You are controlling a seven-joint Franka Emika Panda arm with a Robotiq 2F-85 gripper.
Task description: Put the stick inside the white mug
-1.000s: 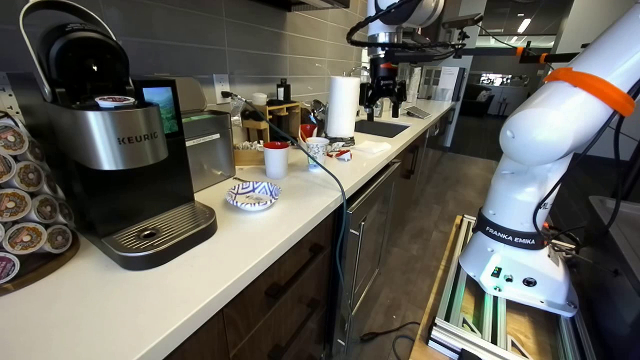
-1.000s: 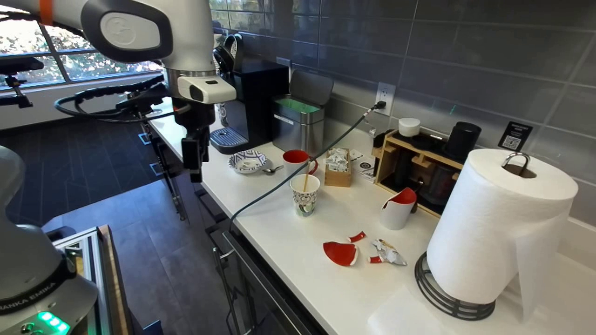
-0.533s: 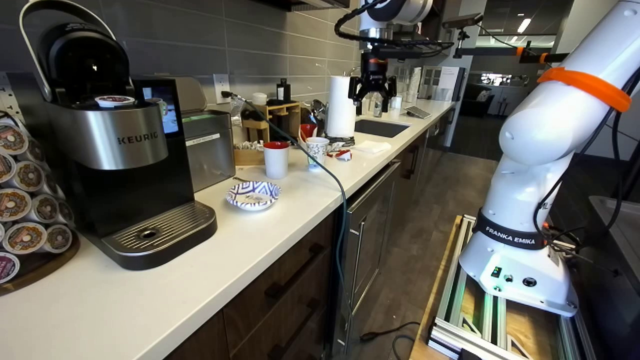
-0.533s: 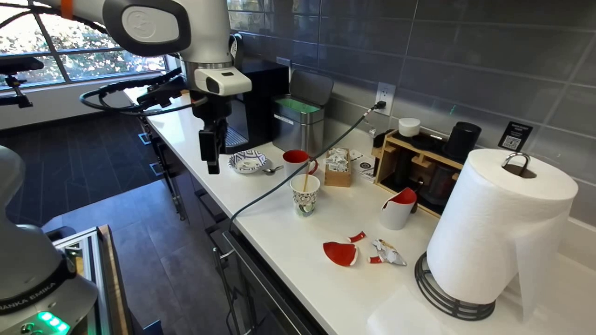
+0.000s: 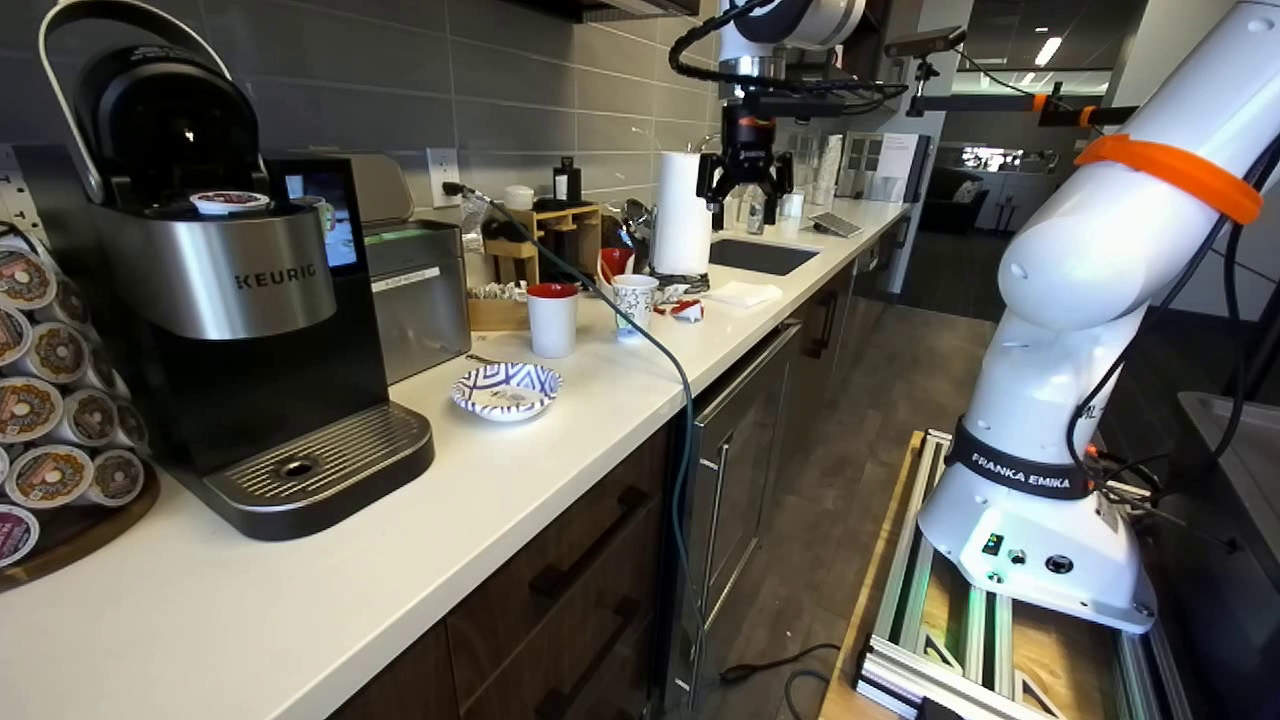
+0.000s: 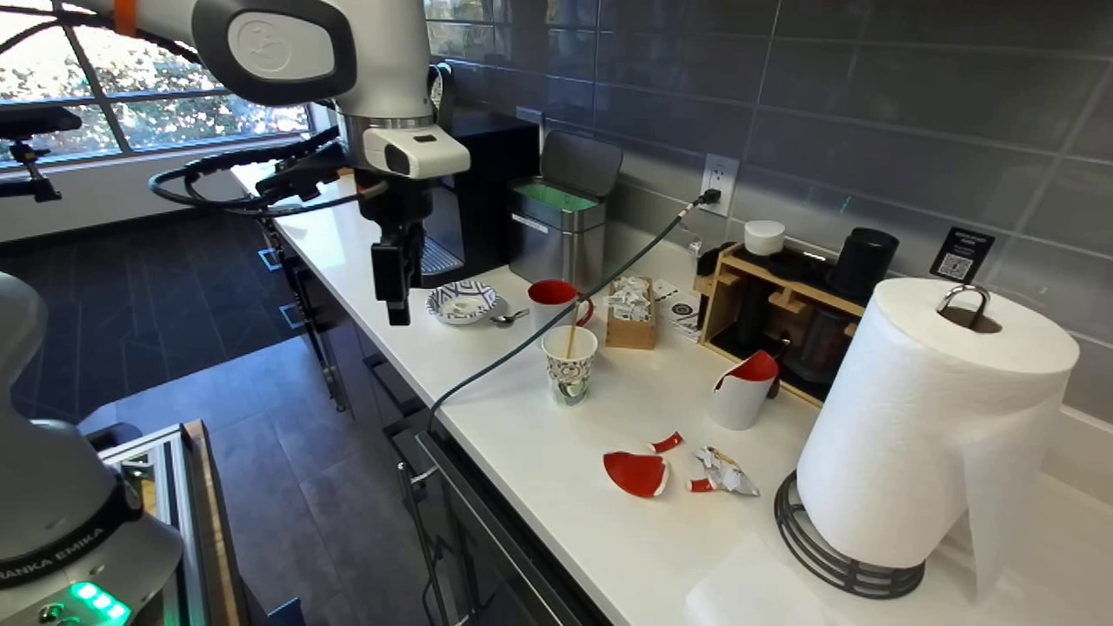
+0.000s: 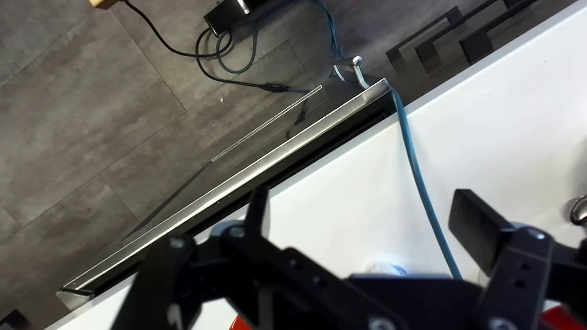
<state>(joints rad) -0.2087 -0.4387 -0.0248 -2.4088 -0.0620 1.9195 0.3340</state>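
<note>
In an ext. view, claw (image 5: pixel 743 212) hangs upper R of ctr, jaws well apart, overlapping the paper towel roll (image 5: pixel 682 225) in frame. White mug (image 5: pixel 553 322), red inside, stands upright L of ctr on the counter (image 5: pixel 250 620). Paper cup (image 5: pixel 640 295) is just R of it, not touching; patterned bowl (image 5: pixel 475 397) sits below it in frame. Coffee maker (image 5: pixel 250 290) takes up the L side.

In an ext. view, stick (image 6: pixel 571 341) is in the paper cup abt mid-frame, tilted a bit, top poking above the rim. White mug's just above the cup in frame, handle showing. Spoon (image 6: pixel 509 318) lies btwn bowl & mug. R of ctr: broken mug (image 6: pixel 737 402), jagged rim, w/ red shards (image 6: pixel 633 475) lower down. Claw's upper L of ctr, side-on; can't see its gap here.

In wrist view, claw fills the bottom, jaws wide apart, blue cable (image 7: pixel 413 160) running btwn them in frame. Floor (image 7: pixel 91 91) upper L.
</note>
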